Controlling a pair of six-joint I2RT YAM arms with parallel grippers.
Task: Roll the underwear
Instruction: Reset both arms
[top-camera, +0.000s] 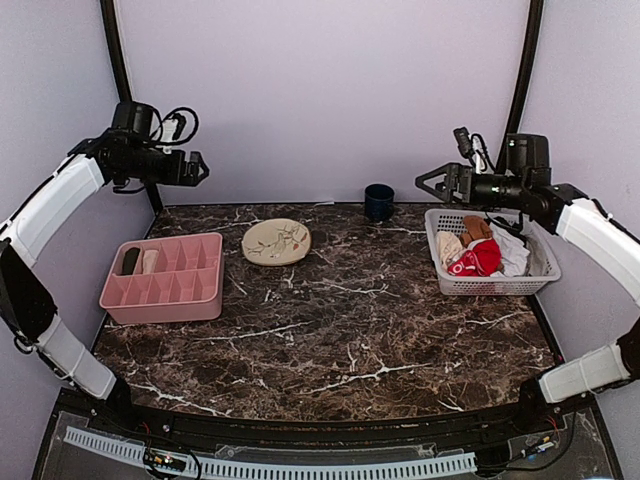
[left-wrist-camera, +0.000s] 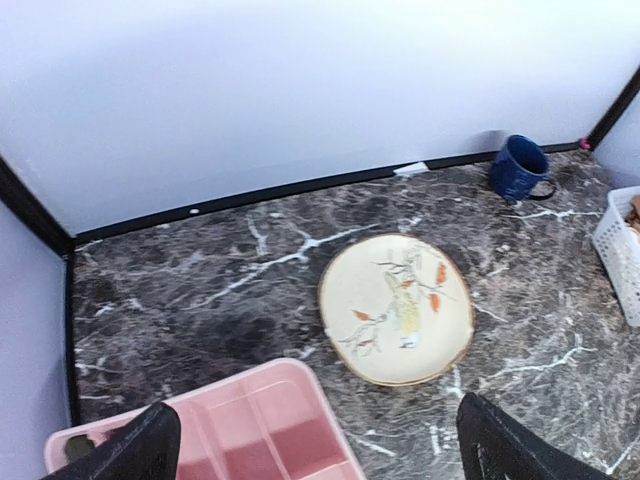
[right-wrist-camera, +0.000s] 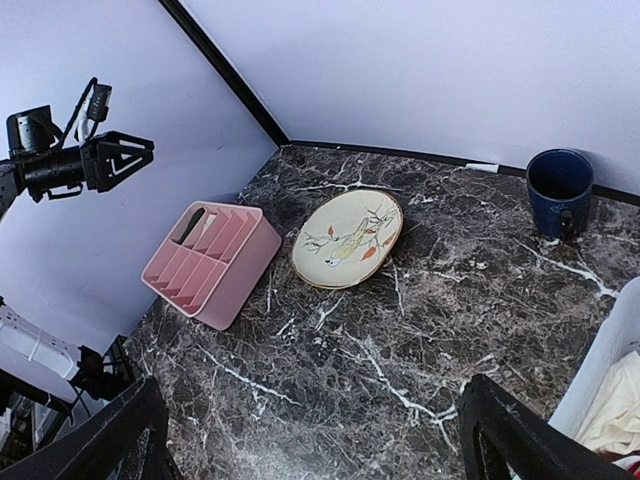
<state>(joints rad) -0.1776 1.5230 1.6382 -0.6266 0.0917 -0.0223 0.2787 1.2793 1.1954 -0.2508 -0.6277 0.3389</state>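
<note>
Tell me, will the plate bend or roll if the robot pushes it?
Probably neither. The plate looks hard, like pottery, so it should stay stiff and could chip. It lies flat on the glossy stone table, so it would likely slide, not roll.

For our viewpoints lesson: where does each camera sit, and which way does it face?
Top external: high behind the robot, overlooking the dark marble table; left arm and right arm show.
Left wrist: raised at left, facing the back wall; the left gripper shows open.
Right wrist: raised at right, facing leftward; the right gripper and left arm show.
Wrists share: round beige patterned plate, dark blue mug.
</note>
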